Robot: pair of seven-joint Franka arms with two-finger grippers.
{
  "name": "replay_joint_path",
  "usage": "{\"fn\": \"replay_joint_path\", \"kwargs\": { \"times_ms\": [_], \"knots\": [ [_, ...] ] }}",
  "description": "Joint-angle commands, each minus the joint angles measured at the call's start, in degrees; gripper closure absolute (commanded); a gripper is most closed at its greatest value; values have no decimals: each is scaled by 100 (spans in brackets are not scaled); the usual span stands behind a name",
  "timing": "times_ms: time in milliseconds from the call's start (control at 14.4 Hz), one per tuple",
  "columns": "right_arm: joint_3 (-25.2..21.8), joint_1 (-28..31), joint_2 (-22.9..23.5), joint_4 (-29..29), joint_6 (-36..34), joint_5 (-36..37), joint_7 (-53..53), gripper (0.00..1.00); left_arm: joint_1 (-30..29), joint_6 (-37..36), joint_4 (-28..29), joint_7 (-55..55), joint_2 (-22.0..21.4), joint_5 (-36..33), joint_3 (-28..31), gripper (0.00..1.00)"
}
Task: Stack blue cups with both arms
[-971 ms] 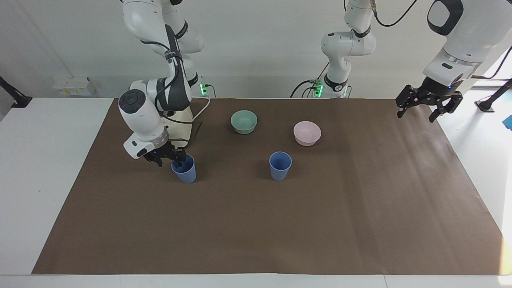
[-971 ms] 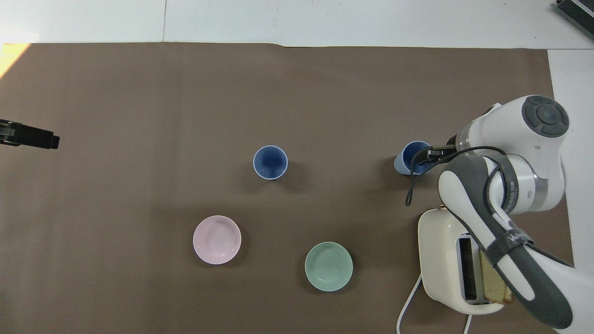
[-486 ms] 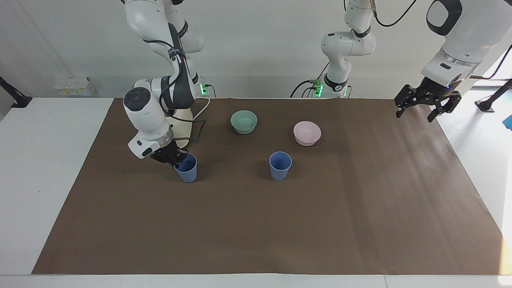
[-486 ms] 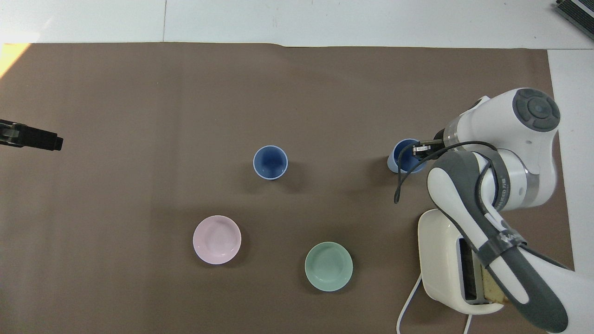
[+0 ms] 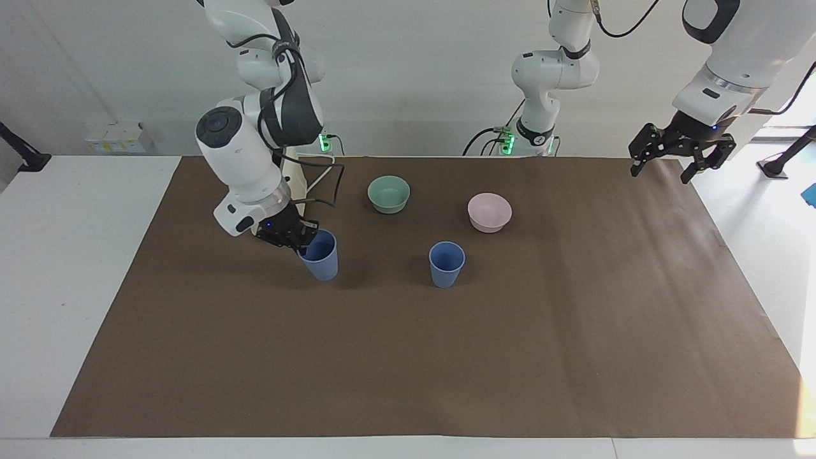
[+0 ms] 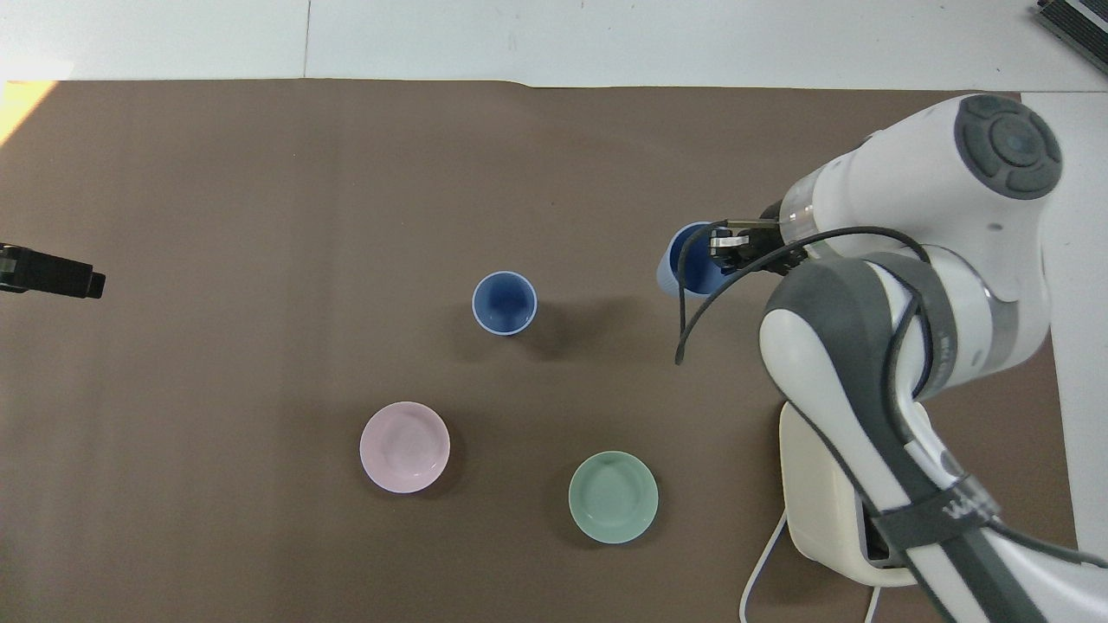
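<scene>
right gripper [image 5: 299, 237] jaws clamp a tilted blue cup [image 5: 320, 255] by its rim; left gripper [image 5: 681, 154] jaws spread, empty.

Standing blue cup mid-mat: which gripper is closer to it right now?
Right. The right gripper is over the mat toward the right arm's end, holding the other blue cup lifted and tilted, beside the standing blue cup. The left gripper waits over the mat's edge at the left arm's end.

White table [image 5: 76, 268] wearing a brown mat [image 5: 408, 357], which is carrying one standing blue cup [image 5: 446, 264], teal bowl [image 5: 389, 194], pink bowl [image 5: 489, 212] and cream toaster [image 6: 831, 493].
</scene>
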State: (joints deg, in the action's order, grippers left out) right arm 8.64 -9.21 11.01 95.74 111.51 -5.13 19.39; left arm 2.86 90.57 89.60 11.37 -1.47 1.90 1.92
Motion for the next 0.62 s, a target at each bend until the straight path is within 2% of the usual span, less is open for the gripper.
{"fn": "replay_joint_path", "kwargs": {
  "times_ms": [0,347,555],
  "knots": [
    [33,-440,216,-502,-365,337,661,100,101,-145,-74,-135,-63,-94,36,0],
    [42,-1205,392,-863,-68,258,1418,100,92,-119,-57,-144,-72,-85,45,0],
    [33,-1689,1068,-1627,-94,328,2366,100,84,-92,-57,-118,-72,-85,54,0]
  ]
}}
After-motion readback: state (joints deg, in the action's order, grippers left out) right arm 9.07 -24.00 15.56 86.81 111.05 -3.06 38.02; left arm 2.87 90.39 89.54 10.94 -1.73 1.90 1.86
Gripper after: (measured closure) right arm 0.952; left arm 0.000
